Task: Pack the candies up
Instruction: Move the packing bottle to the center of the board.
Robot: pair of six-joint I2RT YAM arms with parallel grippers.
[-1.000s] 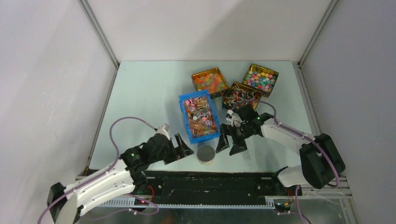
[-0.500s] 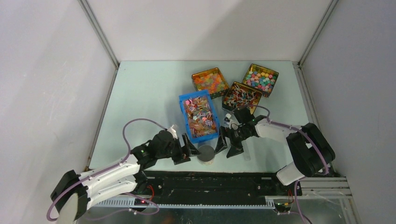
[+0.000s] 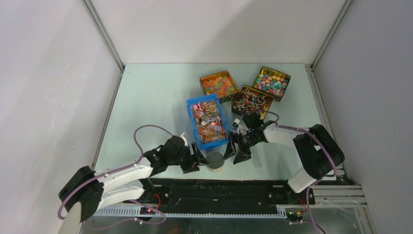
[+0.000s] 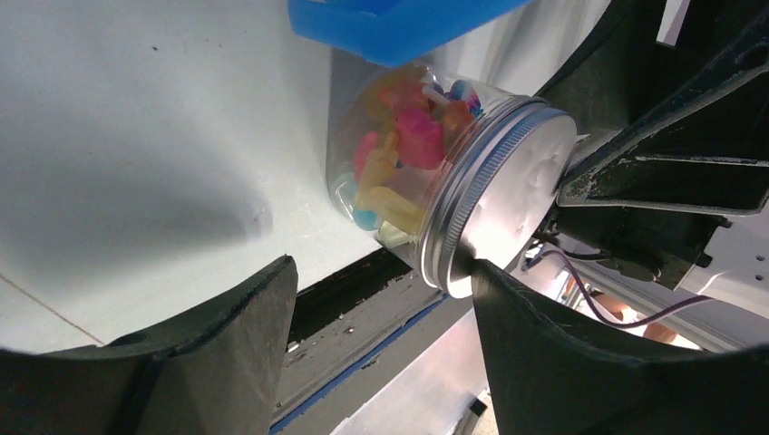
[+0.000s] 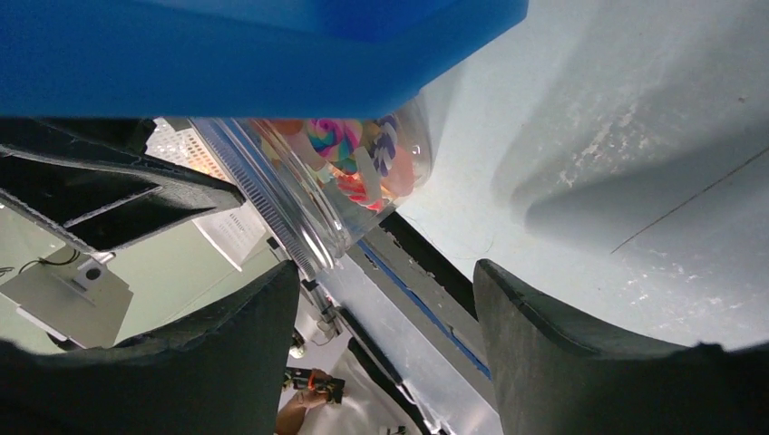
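Top view first: the jar is only seen as a grey disc from up there, and what's inside can't be made out. The left gripper is parked just left of the jar and the right gripper just right of it, both pointed at it. A blue bin heaped with the candies is set just behind the jar. Three gold tins are placed further back, beyond the bin.

The jar's contents get shown in the left wrist view: a clear wall with pink, orange and yellow candies packed inside, and a silver screw lid fitted on. The left claw is released. Its fingers are spread wide, one well clear of the jar, the other with its tip right at the lid's rim. Whether contact is made there can't be told. The right gripper's black fingers are caught just past the lid.

In the right wrist view the jar is seen from its other side. Most of it is covered by the bin's blue edge, so only a slice of clear wall, a few sweets and the lid's threads are shown. The right claw is released too, its pads held apart with the table's front edge and the room beyond seen between them.
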